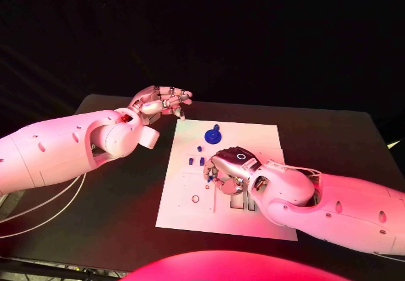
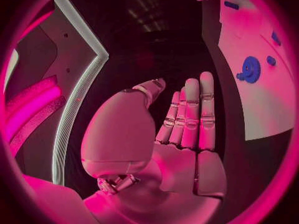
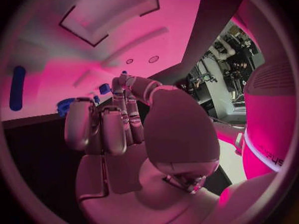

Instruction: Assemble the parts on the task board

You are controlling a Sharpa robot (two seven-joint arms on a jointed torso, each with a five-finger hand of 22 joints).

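Note:
The white task board [image 1: 253, 219] lies in the middle of the black table. A blue gear [image 1: 213, 136] stands near its far edge, with small blue parts [image 1: 201, 161] just in front of it. My right hand [image 1: 229, 172] hangs over the board's middle with its fingers curled down, and a small blue piece [image 1: 210, 174] sits at its fingertips. Whether it holds that piece I cannot tell. In the right wrist view the fingers [image 3: 102, 127] bend toward blue parts [image 3: 104, 88]. My left hand [image 1: 160, 100] hovers off the board's far left corner, fingers [image 2: 193, 112] straight, holding nothing.
Two dark slots [image 1: 243, 202] show in the board beside my right wrist, and a small ring [image 1: 196, 199] marks its left part. Bare black table [image 1: 126, 216] lies to the left of the board. In the left wrist view the gear [image 2: 251, 68] stands on the board [image 2: 261, 109].

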